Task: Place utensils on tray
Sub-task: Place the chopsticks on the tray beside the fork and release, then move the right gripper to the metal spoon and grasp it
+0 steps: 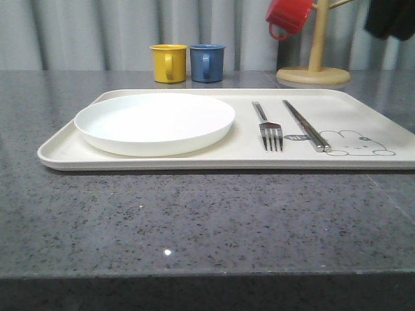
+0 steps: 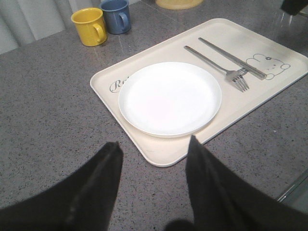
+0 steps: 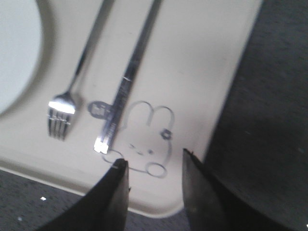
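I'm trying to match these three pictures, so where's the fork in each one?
Front view: fork on the tray, between the white plate and the chopsticks.
Left wrist view: fork between plate and chopsticks.
Right wrist view: fork beside the chopsticks.
Shared landmark: the printed bunny.

We see even, soft light | glare on fork [image 3: 61, 107] tines | right wrist view blurred
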Controlling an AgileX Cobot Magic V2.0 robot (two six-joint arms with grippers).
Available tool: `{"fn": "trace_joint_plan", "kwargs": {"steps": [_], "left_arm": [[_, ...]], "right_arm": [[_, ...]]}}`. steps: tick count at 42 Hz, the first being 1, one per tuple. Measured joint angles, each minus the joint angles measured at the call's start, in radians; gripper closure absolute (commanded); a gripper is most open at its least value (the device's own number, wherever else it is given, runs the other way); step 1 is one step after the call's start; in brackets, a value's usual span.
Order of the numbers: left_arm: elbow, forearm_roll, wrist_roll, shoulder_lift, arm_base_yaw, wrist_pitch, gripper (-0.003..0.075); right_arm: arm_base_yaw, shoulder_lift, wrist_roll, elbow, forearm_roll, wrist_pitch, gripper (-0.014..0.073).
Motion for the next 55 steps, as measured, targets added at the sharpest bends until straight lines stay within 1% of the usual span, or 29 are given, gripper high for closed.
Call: {"fn": "trace_joint_plan", "kwargs": {"steps": [5,7,13,19,26,33,40,55], "left_arm": [[0.000,0.000,0.000,0.000,0.000,0.000,0.0409],[0.000,0.000,0.000,0.000,0.000,0.000,0.0409],[0.000,0.000,0.000,0.000,0.000,0.000,0.0409],[0.000,0.000,0.000,0.000,0.000,0.000,0.0409],[0.000,0.000,0.000,0.000,0.000,0.000,0.0409],[0.000,0.000,0.000,0.000,0.000,0.000,0.0409],[0.000,0.000,0.000,0.000,0.000,0.000,0.0409],[0.000,0.000,0.000,0.000,0.000,0.000,0.0409]], "right_arm": [[-0.103,-0.060,-0.013,0.037,-0.047,0.037,0.0289],[-0.168,-0.068,-0.025,0.048,-0.056,0.053,0.0289],[-0.332,-0.055,-0.064,0.060,-0.062,0.058,0.0289],[-0.435,-0.012,-0.085,0.062,-0.062,0.029,0.0289],[-0.471,0.072,-0.113,0.062,-0.077,-0.032,0.0289],[-0.473,0.159,-0.121,0.062,-0.126,-0.081,0.0289],[-0.473,0.232,-0.123,0.062,-0.132,-0.106,0.0289],[-0.473,0.294,-0.123,0.062,-0.132,-0.141,0.0289]]}}
